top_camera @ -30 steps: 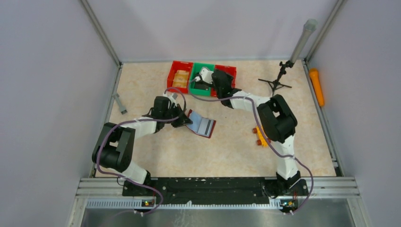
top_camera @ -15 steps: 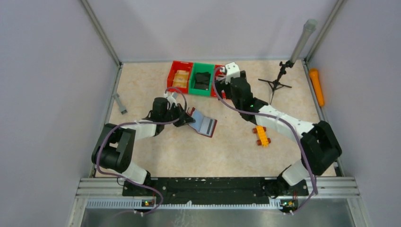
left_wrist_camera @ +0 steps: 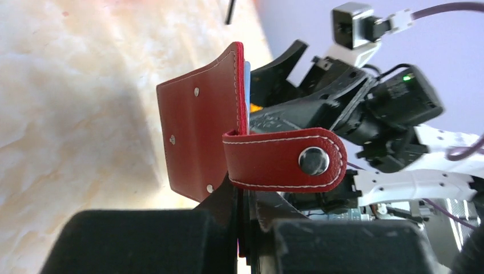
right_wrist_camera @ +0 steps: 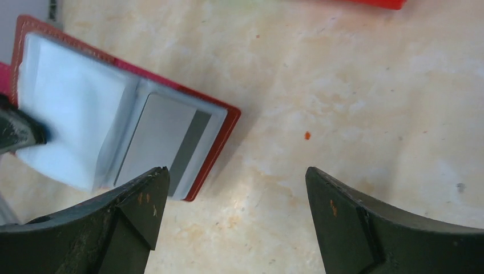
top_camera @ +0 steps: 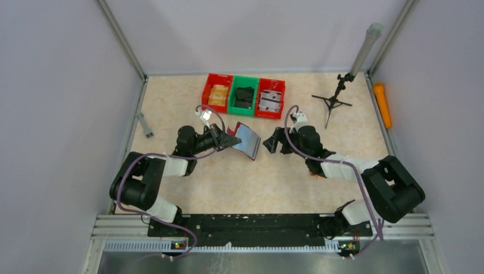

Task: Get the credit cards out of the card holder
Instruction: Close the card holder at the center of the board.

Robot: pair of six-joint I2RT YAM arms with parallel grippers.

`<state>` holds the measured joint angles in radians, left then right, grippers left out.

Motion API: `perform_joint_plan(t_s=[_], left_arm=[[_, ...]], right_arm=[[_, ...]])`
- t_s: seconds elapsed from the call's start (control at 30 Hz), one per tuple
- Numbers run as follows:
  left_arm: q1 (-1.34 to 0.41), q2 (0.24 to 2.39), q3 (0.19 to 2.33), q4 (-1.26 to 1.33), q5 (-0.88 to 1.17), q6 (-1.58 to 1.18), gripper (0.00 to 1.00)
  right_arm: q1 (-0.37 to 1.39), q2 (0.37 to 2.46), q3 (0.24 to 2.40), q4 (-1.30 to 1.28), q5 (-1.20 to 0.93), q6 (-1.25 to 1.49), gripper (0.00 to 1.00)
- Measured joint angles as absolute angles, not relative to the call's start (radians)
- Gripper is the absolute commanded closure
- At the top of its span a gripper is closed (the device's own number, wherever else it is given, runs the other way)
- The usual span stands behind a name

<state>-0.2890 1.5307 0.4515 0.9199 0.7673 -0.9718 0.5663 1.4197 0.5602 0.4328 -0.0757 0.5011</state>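
The card holder (top_camera: 246, 140) is a dark red folding wallet, held open and tilted up off the table by my left gripper (top_camera: 224, 141), which is shut on its near cover. The left wrist view shows the red cover (left_wrist_camera: 197, 131) and its snap strap (left_wrist_camera: 283, 159) rising from my closed left gripper (left_wrist_camera: 251, 228). The right wrist view shows the shiny sleeves (right_wrist_camera: 74, 125), with a grey credit card (right_wrist_camera: 162, 142) with a dark stripe in one. My right gripper (top_camera: 273, 141) (right_wrist_camera: 234, 177) stands open just right of the holder, with nothing between its fingers.
Against the back stand three bins: red (top_camera: 217, 91), green (top_camera: 244, 97) and red (top_camera: 270, 98), the last holding grey cards. A small tripod (top_camera: 334, 100) stands back right, an orange object (top_camera: 382, 104) lies beyond the right rail, and a grey tool (top_camera: 145, 125) lies far left.
My right arm has swung from over the bins down to beside the card holder, and its gripper has opened. My left gripper has raised and tilted the holder.
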Motion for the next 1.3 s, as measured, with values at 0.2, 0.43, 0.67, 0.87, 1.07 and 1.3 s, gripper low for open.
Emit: perform_joint_plan(t_s=[0.2,0.43,0.67,0.87,1.07,1.3], left_arm=[[-0.289,1.531,0.43,1.158,0.822,-1.074,1.0],[-0.289,1.566,0.421,1.404,0.881,-1.207,1.0],[-0.29,1.57,0.421,1.464,0.911,-1.258,1.0],[-0.293,1.504,0.415,1.467,0.927,-1.262,1.0],[-0.297,1.419,0.4,1.488,0.927,-1.262,1.0],[-0.312,1.361,0.393,1.49,0.927,-1.258,1.0]], right_arm=[[0.564,1.396,0.453,0.698,-0.195,0.578,0.07],[0.546,1.342,0.358,0.934,-0.299,0.634,0.06],[0.537,1.295,0.34,1.058,-0.375,0.659,0.05],[0.527,1.311,0.34,1.128,-0.421,0.705,0.05],[0.527,1.319,0.34,1.146,-0.443,0.735,0.05],[0.527,1.342,0.34,1.213,-0.474,0.778,0.04]])
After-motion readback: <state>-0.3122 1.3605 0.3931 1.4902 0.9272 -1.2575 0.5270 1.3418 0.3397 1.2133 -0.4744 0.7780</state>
